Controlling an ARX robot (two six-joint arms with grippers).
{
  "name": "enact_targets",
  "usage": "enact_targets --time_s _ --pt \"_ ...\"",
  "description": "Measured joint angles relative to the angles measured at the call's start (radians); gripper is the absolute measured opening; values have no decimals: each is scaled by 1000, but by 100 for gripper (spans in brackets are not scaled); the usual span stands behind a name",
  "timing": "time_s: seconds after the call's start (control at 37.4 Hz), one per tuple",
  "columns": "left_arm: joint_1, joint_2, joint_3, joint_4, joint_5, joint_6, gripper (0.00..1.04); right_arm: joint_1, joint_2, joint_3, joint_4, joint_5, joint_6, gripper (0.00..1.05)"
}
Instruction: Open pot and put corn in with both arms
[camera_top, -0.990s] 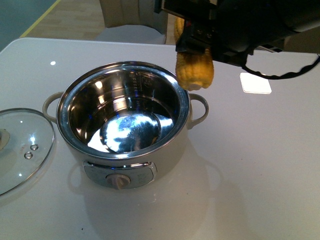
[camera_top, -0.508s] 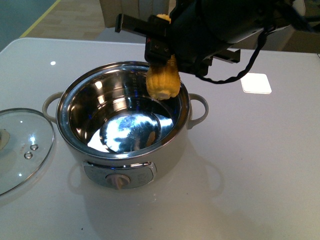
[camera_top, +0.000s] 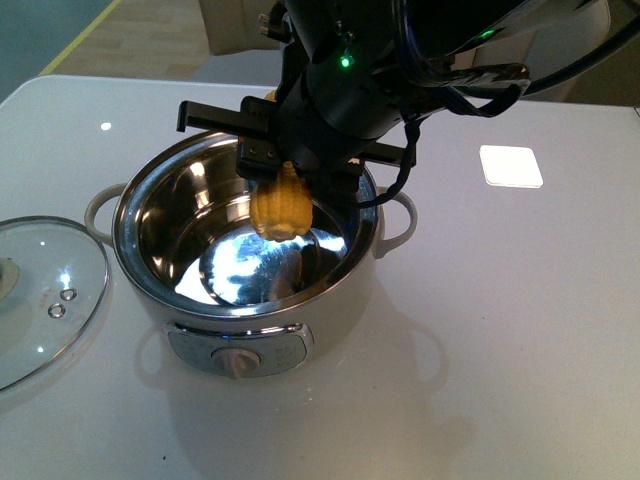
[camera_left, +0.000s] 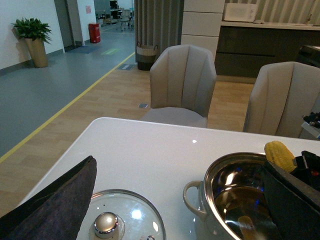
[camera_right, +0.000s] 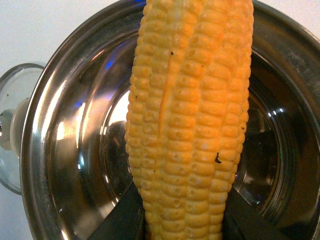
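1. The right arm (camera_top: 350, 90) reaches over the electric pot (camera_top: 340, 300), a green light (camera_top: 346, 61) glowing on its black casing.
2. The right fingers (camera_right: 120, 222) are clenched on the corn cob (camera_top: 280, 205), one on either side of its upper part; the cob hangs roughly upright, narrow end down.
3. The cob's lower end sits inside the pot's mouth, below the steel rim and above the shiny bottom (its yellow reflection shows down there).
4. The right wrist view looks along the cob into the empty bowl.
5. The pot stands uncovered on the white table (camera_top: 520, 330), knob facing the robot.
6. The glass lid (camera_top: 45, 290) lies flat on the table beside the pot, on the robot's left, knob up.
7. The left fingers (camera_left: 55, 200) are spread wide with nothing between them, above the lid.
8. Two grey chairs (camera_left: 185, 80) stand beyond the table.
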Motion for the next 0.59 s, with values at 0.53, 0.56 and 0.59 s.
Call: enact_targets --time_s 0.53,0.56,0.59 --pt "0 0 0 0 0 0 98 12 28 -2 -5 5 8 96" --pt "0 0 0 0 0 0 98 9 20 -14 2 4 10 96" --pt "0 0 0 0 0 0 98 4 8 -27 10 5 13 96"
